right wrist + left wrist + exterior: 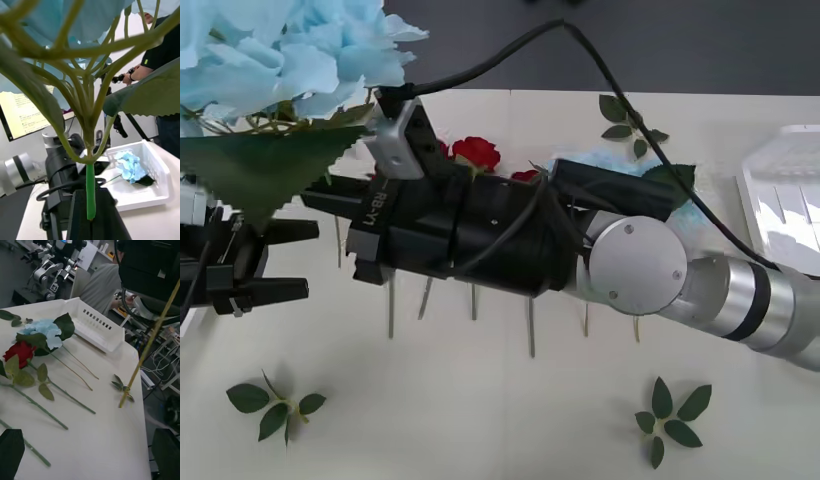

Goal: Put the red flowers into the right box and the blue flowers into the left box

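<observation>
Right tool (91,225): black fingers closed on the green stem of a pale sky-blue artificial hydrangea cluster (300,50), held high over the left end of the white worktop (480,420). The arm reaches across from the right.

Left tool (295,260): fingers spread wide, nothing between them, at the left edge just beneath the raised bloom.

Hazards, as we judge them:
- The long bare stem (150,352) hangs free well below the grip. On lowering it could catch the slotted wall of the white plastic left box (157,195) and tip the flower out over the rim.
- The stem is thin, so it may swivel or slide between the fingers.
- The two tools are close, so the stem or its leaf could snag on the left one.

Count:
- Blue flowers, four: one held, one already in the left box, two (41,332) on the worktop beside the roses.
- Deep-red artificial roses (475,152), two heads clearly seen toward the far edge. The arm may hide others.
- White boxes, two. The right box (780,190) is at the far right corner, with nothing visible in it.
- Loose green leaf sprigs (670,420), three.
</observation>
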{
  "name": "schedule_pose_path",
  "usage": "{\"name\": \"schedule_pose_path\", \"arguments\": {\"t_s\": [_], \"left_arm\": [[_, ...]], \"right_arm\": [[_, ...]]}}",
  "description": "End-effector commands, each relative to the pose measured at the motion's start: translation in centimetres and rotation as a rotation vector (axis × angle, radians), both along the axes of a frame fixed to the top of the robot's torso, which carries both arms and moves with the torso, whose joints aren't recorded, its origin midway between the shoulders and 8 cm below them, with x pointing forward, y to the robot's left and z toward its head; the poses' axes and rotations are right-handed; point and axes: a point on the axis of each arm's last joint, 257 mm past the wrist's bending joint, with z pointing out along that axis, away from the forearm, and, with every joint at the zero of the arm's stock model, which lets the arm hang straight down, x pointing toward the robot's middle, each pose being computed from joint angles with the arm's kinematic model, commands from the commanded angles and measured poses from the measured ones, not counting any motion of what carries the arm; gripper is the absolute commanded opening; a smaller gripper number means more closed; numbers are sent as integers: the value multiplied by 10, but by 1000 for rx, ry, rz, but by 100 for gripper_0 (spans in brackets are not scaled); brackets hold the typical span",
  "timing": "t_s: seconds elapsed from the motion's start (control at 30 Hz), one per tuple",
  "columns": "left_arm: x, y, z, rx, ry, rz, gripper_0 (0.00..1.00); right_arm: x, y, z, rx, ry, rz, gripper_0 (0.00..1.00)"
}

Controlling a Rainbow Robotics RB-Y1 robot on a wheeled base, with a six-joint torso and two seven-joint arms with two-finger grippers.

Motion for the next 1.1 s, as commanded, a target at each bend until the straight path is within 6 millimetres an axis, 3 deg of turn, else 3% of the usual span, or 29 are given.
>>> {"name": "schedule_pose_path", "arguments": {"t_s": [0.03,0.3,0.97,1.03,1.07,1.1], "left_arm": [[-2,-4,23,13,-99,-59,100],[-8,-14,28,-9,-107,-107,100],[-12,-51,30,-25,-116,-188,100],[-11,-54,29,-24,-113,-193,92],[-12,-56,29,-28,-108,-196,73],[-12,-58,29,-33,-107,-199,60]], "right_arm": [[-14,14,11,15,-16,38,0],[-13,21,-3,-7,-1,39,0],[-12,20,-8,-15,16,41,0],[-12,20,-8,-15,19,40,0],[-12,20,-9,-15,20,40,0],[-12,20,-8,-15,19,40,0]]}}
